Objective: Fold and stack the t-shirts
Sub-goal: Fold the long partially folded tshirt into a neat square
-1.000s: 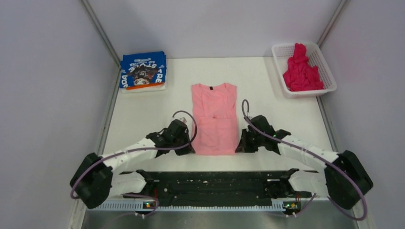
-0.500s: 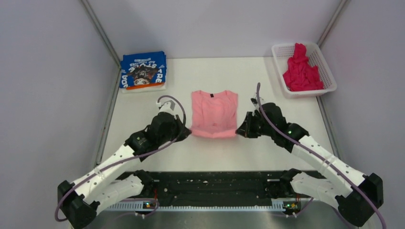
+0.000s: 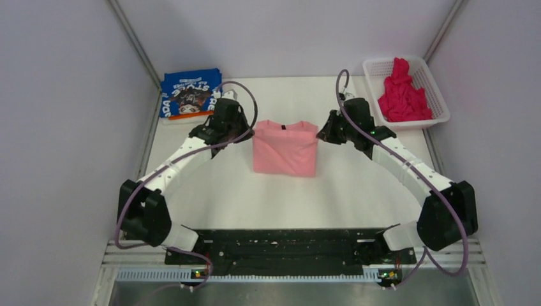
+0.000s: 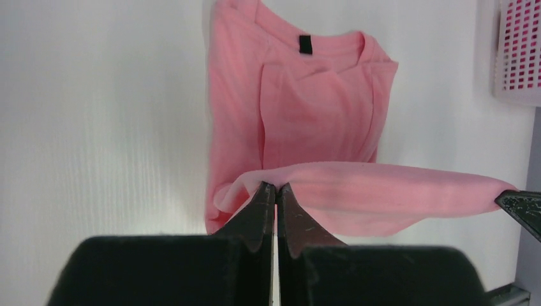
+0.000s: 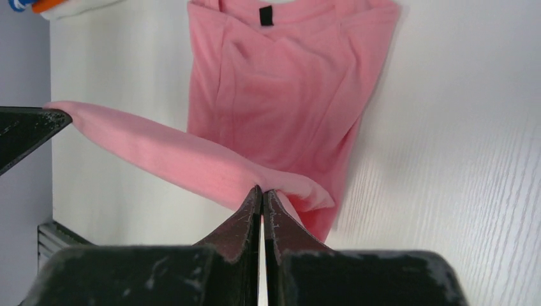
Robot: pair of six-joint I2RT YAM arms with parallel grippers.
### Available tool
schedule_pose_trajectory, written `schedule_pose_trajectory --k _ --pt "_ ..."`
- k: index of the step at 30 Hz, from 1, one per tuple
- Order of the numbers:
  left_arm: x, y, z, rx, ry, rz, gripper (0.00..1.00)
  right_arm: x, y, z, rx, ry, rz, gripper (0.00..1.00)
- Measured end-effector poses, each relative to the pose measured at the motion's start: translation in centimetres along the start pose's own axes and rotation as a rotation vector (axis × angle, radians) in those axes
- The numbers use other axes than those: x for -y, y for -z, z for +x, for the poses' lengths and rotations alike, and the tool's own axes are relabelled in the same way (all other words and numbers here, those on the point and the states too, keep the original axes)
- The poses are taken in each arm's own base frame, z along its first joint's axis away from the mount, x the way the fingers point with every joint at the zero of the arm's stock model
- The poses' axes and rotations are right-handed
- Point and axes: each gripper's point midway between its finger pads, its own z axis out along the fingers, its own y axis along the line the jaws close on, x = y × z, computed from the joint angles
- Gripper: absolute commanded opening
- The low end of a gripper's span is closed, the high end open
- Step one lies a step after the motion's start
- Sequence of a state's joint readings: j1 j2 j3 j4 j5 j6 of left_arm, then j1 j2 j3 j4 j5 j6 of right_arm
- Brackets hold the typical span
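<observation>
White tabletop [image 3: 357, 185], boxed in by pale grey walls [image 3: 64, 127], carries everything. The light pink t-shirt [image 3: 285, 150] lies near its middle, directly between the two grippers, with the collar and dark neck label toward the far side. Its near hem is lifted off the surface and drawn into a taut band across the body of the shirt (both wrist views show this band hanging above the flat cloth beneath).

The left gripper [image 4: 275, 188] is clenched on the left end of that band, jaws pressed together with pink cloth pinched at the tips. The right gripper [image 5: 261, 191] is clamped on the right end in the same way, jaws closed and a small fold of cloth bunched just at the tips. Seen from above, the left gripper sits at the shirt's left shoulder edge and the right gripper at its right shoulder edge, each touching the cloth.

Just beyond the left gripper, at the far left corner, the blue t-shirt [image 3: 190, 94] lies folded, white lettering and dark print facing up, near that gripper but apart from the pink shirt. Beyond the right gripper and to its outer side, the magenta t-shirt [image 3: 402, 92] is heaped in a white mesh basket [image 3: 413, 123] at the far right corner, near the gripper but not touching it.
</observation>
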State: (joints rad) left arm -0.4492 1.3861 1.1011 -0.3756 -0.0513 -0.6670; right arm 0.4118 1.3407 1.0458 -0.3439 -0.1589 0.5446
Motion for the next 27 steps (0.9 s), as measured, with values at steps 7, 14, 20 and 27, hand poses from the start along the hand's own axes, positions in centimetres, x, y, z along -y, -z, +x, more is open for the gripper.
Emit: schedule_pose_trajectory --k 7,14,20,27 --pt "-0.4 -4.4 -3.6 -0.01 0.003 -0.01 0.0 1.5 -3.3 -3.1 0.014 -0.002 0.046 0.0" --pt "-0.9 -9.0 -4.6 -0.075 -0.002 0.002 0.0 4.0 -6.9 -4.1 0.006 -0.023 0.095 0.0" --pt "-0.7 -12.4 -4.8 -0.134 0.004 0.04 0.0 6.8 -9.2 -4.2 -0.006 -0.049 0.154 0.0" --pt "-1.7 -15.6 -4.5 -0.196 0.013 0.037 0.43 8.6 -12.4 -5.4 -0.011 -0.051 0.169 0.15"
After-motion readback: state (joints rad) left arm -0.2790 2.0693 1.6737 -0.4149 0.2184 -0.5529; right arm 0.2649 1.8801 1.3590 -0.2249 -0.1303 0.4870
